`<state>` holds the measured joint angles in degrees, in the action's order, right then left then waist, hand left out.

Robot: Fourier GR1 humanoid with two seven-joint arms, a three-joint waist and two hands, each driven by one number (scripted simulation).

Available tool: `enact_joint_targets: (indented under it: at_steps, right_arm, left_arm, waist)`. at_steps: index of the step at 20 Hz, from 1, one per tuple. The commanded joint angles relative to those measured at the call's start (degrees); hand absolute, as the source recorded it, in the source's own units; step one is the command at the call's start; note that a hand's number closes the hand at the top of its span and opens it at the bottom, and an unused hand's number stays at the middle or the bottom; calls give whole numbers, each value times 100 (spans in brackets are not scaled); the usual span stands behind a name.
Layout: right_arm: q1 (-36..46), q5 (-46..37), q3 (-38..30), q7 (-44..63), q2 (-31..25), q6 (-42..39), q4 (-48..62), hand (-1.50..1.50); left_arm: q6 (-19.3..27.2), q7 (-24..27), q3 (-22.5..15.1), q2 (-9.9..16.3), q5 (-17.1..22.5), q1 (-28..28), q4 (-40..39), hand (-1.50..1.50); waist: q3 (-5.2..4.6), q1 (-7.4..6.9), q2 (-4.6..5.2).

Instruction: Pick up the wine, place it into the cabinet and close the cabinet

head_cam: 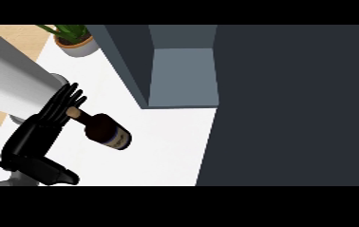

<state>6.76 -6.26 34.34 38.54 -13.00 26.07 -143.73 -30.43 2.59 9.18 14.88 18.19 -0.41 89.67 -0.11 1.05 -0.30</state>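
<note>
The wine bottle (pixel 108 132) is dark with a tan cork and a pale label band. It sits on the white counter (pixel 168 145) at the lower left, its neck pointing up-left. My left hand (pixel 35 140) comes in from the lower left corner with straight fingers (pixel 64 102) whose tips reach the bottle's neck by the cork; the thumb sticks out to the right below the bottle. Nothing is curled round the bottle. The dark cabinet (pixel 126 60) stands open at the top centre, showing a grey-blue inside (pixel 184 74). My right hand shows nowhere.
A large dark panel (pixel 280 107), likely the cabinet's open door, fills the right side. A potted green plant (pixel 76 43) stands at the back left. A broad grey cylinder (pixel 24 86) lies just above my hand at the left edge.
</note>
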Motion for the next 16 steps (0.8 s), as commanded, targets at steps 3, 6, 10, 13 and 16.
enact_joint_targets:
  at_steps: [3,6,10,13,16]
  right_arm:
    - [-212,-779,153,437,-285,119,-1120,-150]
    - [-481,-729,283,242,-432,108,-1232,-150]
    - [-623,-751,355,230,-630,229,-1361,-150]
    - [-161,-1082,635,512,-432,478,-1142,-150]
    - [-218,-817,428,283,-618,376,-1021,-150]
  left_arm:
    - [-264,908,-23,-29,-598,-37,-995,-150]
    - [-184,916,37,-27,-608,-107,-1054,-150]
    - [-20,1287,-11,-91,-1005,-483,-1734,-150]
    - [197,1425,12,-207,-1146,-702,-2103,-150]
    - [-214,1888,164,185,-1247,-1084,-3038,-150]
  waist:
    - [-3,30,2]
    - [5,2,-1]
    - [3,60,-3]
    - [-6,61,-11]
    - [-2,63,15]
